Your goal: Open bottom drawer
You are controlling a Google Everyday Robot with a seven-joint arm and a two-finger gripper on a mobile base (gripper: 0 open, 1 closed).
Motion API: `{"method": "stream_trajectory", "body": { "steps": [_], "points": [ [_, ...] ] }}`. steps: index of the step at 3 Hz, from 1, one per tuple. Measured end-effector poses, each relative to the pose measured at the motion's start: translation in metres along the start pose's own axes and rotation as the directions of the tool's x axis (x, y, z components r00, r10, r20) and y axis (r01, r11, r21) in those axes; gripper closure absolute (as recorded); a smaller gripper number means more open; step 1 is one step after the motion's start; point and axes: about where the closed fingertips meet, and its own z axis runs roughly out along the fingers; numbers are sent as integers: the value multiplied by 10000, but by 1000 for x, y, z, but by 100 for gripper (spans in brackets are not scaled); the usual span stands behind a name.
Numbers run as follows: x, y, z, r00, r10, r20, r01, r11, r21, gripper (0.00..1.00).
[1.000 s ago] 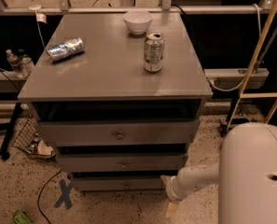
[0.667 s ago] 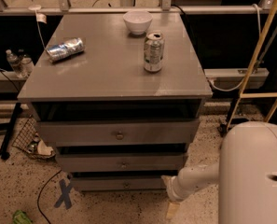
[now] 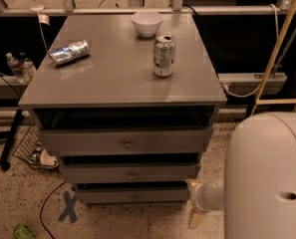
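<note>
The grey cabinet [image 3: 122, 78] has three drawer fronts. The bottom drawer [image 3: 107, 195] is the lowest, a long low panel with a small round knob [image 3: 135, 197], close to the floor. Above it are the middle drawer [image 3: 130, 173] and the top drawer [image 3: 125, 143]. My gripper [image 3: 195, 203] is low at the cabinet's front right corner, level with the bottom drawer's right end and well right of the knob. It comes off a white arm segment [image 3: 210, 195] from the big white body [image 3: 267, 178] at the lower right.
On the cabinet top stand a soda can [image 3: 163, 54], a white bowl [image 3: 147, 23] and a crushed can [image 3: 69, 52]. A wire basket [image 3: 30, 148] and a dark stand leg [image 3: 10, 138] are left of the cabinet. A blue tape cross [image 3: 68, 206] marks the speckled floor.
</note>
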Motion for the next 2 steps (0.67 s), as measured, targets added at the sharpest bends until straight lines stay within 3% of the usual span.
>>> {"method": "stream_trajectory", "body": {
  "steps": [1,2],
  "points": [
    [10,-7,-45,9992,-105,-390,146,9943,1056,0],
    [18,-11,-89,9972,-85,-740,241,9770,2120,0]
  ]
}}
